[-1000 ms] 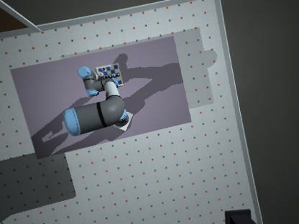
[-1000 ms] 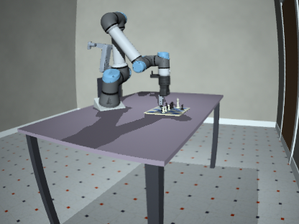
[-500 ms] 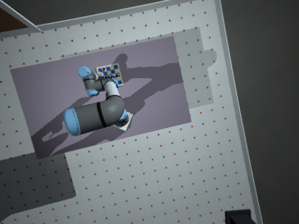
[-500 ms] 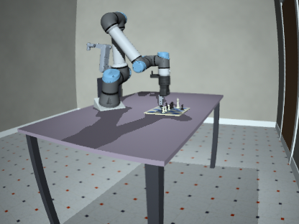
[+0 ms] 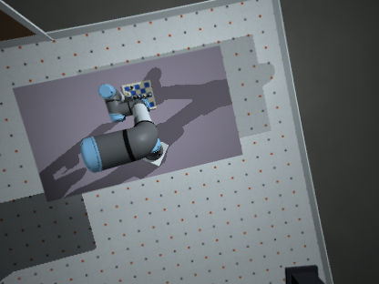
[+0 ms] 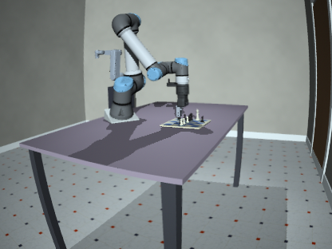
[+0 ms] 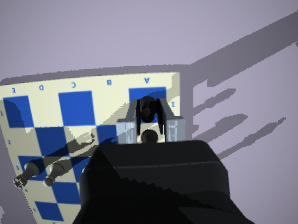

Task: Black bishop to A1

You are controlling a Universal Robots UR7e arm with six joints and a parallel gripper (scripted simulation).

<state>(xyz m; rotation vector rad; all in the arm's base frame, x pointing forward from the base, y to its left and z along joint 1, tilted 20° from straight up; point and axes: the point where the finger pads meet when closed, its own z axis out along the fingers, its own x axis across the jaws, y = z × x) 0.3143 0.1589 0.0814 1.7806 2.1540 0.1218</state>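
In the wrist view the black bishop (image 7: pixel 148 111) stands between the two fingers of my gripper (image 7: pixel 148 110). It is over the blue corner square of the blue and cream chessboard (image 7: pixel 80 139), by the letter A on the edge. The fingers stand a little apart from the bishop's sides, so the gripper is open around it. My own gripper body hides part of the board. In the exterior view the gripper (image 6: pixel 176 113) is low over the far-left corner of the board (image 6: pixel 185 124). The top view shows the board (image 5: pixel 141 93) partly under the arm.
Several other black and white pieces (image 6: pixel 192 117) stand on the board to the right of the gripper in the side view. Two of them (image 7: pixel 53 165) show in the wrist view. The arm's base (image 6: pixel 120 109) stands on the purple table at the left.
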